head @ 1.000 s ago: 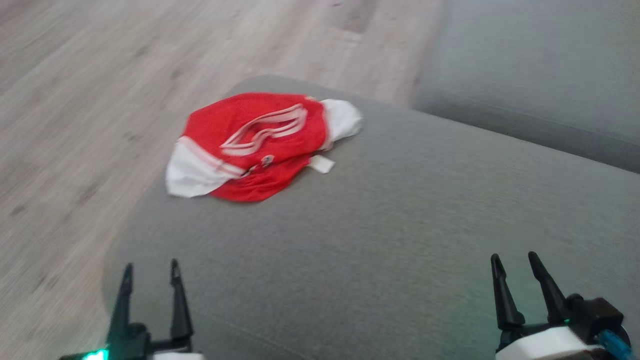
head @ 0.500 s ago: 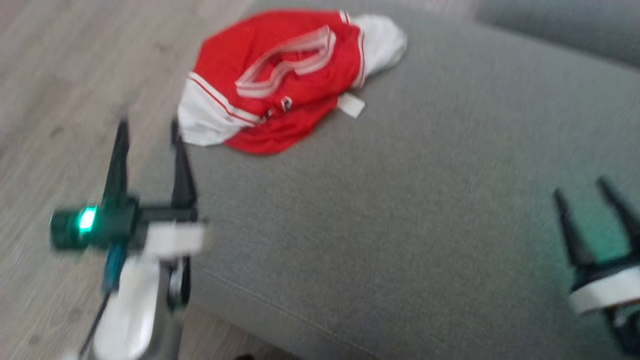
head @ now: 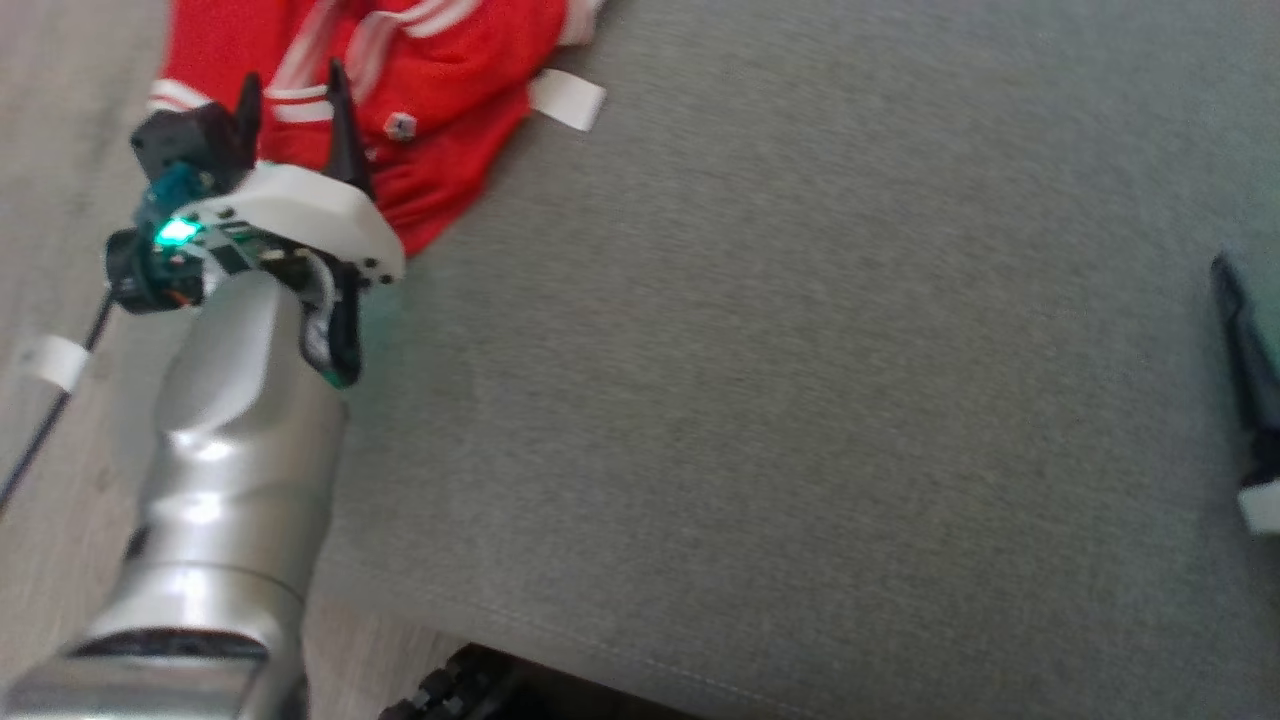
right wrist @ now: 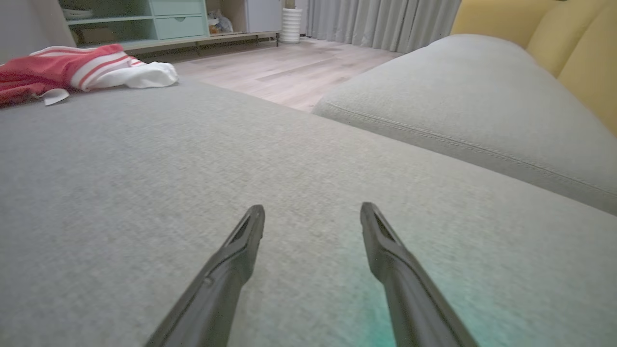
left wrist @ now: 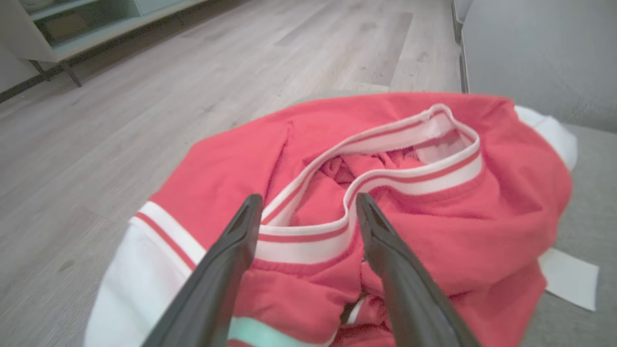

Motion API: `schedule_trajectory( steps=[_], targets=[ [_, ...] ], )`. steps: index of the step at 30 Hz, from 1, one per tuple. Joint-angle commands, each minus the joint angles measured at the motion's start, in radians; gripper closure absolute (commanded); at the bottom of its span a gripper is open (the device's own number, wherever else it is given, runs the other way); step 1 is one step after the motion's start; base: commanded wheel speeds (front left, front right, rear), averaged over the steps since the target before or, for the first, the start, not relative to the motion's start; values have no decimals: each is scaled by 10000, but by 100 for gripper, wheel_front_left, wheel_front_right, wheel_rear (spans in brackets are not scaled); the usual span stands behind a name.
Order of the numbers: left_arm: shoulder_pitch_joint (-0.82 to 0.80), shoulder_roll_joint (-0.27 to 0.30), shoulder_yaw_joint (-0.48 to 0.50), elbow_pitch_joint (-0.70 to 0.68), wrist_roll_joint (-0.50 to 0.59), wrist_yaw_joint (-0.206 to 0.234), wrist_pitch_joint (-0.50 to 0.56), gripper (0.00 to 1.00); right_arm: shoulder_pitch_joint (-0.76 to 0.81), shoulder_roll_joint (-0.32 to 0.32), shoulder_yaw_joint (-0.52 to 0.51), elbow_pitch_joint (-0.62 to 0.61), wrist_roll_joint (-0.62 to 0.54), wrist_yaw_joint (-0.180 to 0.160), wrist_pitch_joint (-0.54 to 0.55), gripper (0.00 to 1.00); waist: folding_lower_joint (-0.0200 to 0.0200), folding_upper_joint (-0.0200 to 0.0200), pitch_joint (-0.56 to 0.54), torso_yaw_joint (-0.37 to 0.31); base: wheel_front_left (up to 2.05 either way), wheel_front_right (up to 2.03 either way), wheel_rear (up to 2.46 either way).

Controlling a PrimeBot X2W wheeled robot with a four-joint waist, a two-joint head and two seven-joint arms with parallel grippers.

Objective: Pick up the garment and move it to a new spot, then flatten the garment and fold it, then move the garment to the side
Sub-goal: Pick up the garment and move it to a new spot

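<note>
The head camera looked steeply down at the cushion from close by. The left wrist camera sat just above the garment, facing the floor beyond. The right wrist camera lay low over the cushion, the garment distant at its upper left. All three shared both.

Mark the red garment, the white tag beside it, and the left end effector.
red garment (left wrist: 226,159), left wrist view, on its red body fabric.
white tag (head: 567,100), head view, on the middle of the tag.
left end effector (left wrist: 308,198), left wrist view, midway between its open fingertips.
</note>
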Motion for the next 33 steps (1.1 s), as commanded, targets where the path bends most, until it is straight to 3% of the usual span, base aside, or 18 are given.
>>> schedule_trajectory(
  steps=[1, 8, 9, 10, 15, 21, 26, 33],
  targets=[
    [-286, 674, 299, 172, -24, -59, 55, 0, -22, -296, -19, -217, 109, 65, -91, 0, -3, 1, 577, -591, 0, 0, 0],
    [-926, 899, 360, 1766, -192, -169, 179, 0, -172, -277, -196, -352, 176, 65, -91, 0, -3, 1, 999, -849, 0, 0, 0],
    [-996, 930, 375, 1916, -218, -194, 51, 70, -180, -267, -211, -366, 169, 65, -91, 0, -3, 1, 1044, -860, 0, 0, 0],
    [-1064, 957, 365, 2030, -209, -180, -135, 100, -194, -258, -224, -373, 161, 65, -91, 0, -3, 1, 1074, -860, 0, 0, 0],
    [-1353, 1315, -103, 1925, 426, 184, -1368, 100, -408, 51, -67, -302, 69, 65, -91, 0, -3, 1, 799, -934, 0, 0, 0],
    [-1449, 1931, -885, 299, 1471, 348, -1563, 100, -562, 1047, 383, 61, -14, 65, -91, 0, -3, 1, -565, -1296, 0, 0, 0],
    [-1851, 2204, -1437, -1527, 1905, -165, -1567, 100, -523, 2031, 666, 370, -30, 65, -91, 0, -3, 1, -1855, -1950, 0, 0, 0],
    [-2383, 2266, -1881, -3125, 1768, -1006, -1361, 100, -62, 3477, 1000, 583, -124, 65, -91, 0, -3, 1, -3751, -3519, 0, 0, 0]
  ],
)
